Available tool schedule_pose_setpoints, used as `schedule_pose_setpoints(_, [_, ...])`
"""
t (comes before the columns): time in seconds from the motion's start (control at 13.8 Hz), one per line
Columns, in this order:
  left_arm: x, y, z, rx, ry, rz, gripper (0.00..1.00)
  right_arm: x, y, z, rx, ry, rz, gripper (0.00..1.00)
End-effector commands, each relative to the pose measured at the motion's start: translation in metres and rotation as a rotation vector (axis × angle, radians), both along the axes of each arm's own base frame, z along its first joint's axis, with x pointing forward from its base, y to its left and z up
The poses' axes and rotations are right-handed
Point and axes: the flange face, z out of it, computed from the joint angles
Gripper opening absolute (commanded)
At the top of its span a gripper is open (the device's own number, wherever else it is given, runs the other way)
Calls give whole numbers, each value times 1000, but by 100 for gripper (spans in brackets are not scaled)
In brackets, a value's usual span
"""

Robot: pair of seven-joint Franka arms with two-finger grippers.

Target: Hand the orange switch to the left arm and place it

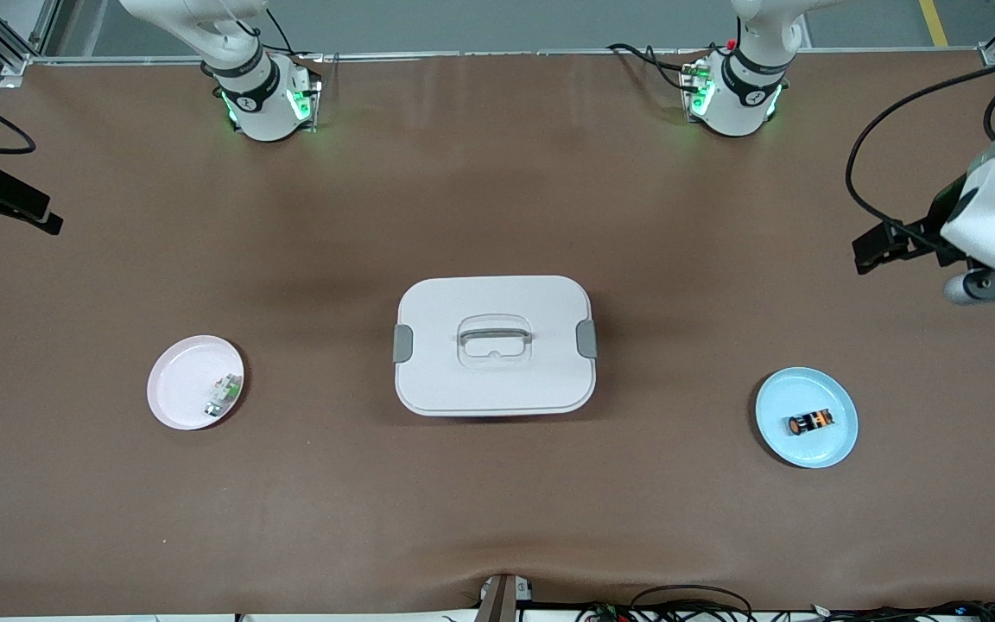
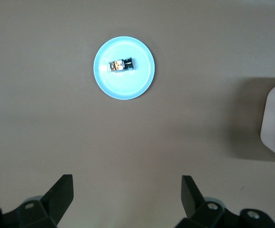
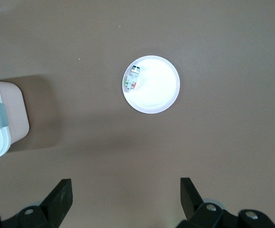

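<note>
**Switch on blue plate, both grippers spread**

Orange switch (image 1: 811,422) lies on blue plate (image 1: 834,445), near left gripper (image 2: 128,192), fingers wide apart, empty. Right gripper (image 3: 126,192) is also spread, over bare table w/ pink plate (image 3: 159,97) and white-green part (image 3: 132,78); front view shows it at left edge. Box (image 1: 494,344) sits mid-table between plates.

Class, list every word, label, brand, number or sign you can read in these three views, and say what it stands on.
None can be read.
The orange switch on the blue plate: bands only, no legible print.
The white-and-green part on the pink plate: markings too small to read.
The box: plain lid, no label.
The round marks on the arm bases: too small to read.
</note>
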Motion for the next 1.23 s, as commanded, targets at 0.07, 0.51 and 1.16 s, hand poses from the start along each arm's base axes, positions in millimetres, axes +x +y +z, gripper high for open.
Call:
schedule_pose_setpoints(0.07, [-27, 0, 19, 23, -10, -102, 100, -9, 0, 3, 11, 1, -3, 100])
schedule_pose_setpoints(0.51, [-42, 12, 36, 5, -7, -95, 100, -10, -1, 3, 10, 2, -6, 100])
schedule_pose_setpoints(1.16, [-63, 48, 34, -90, 44, -57, 100, -8, -2, 4, -32, -6, 11, 100])
